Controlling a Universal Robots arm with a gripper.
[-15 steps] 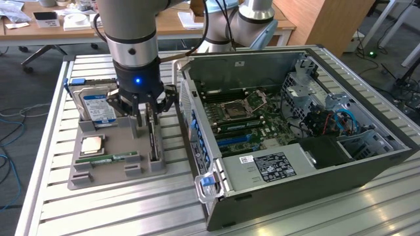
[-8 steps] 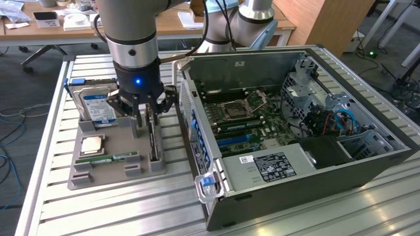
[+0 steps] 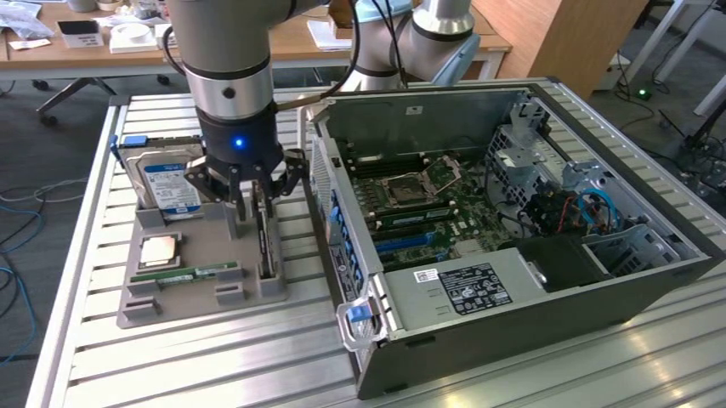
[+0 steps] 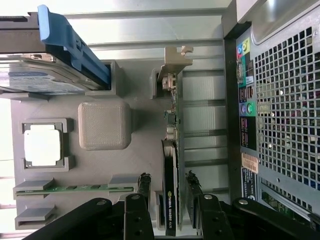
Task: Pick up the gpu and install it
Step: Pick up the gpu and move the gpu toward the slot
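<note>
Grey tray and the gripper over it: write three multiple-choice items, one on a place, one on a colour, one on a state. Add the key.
1. Where is the gpu?
A. lying flat on the table
B. standing on edge in a slot of the grey tray
C. seated on the motherboard

2. What colour is the memory stick?
A. green
B. red
C. yellow

3. How does the gripper stand?
A. shut, with nothing between its fingers
B. open, with one finger on each side of the gpu
C. raised high, far from the tray

Key:
1 B: the card stands upright in the tray's slot, beside the computer case, not in it.
2 A: its board is green in both views.
3 B: the wrist view shows a gap between each finger and the card.
</note>
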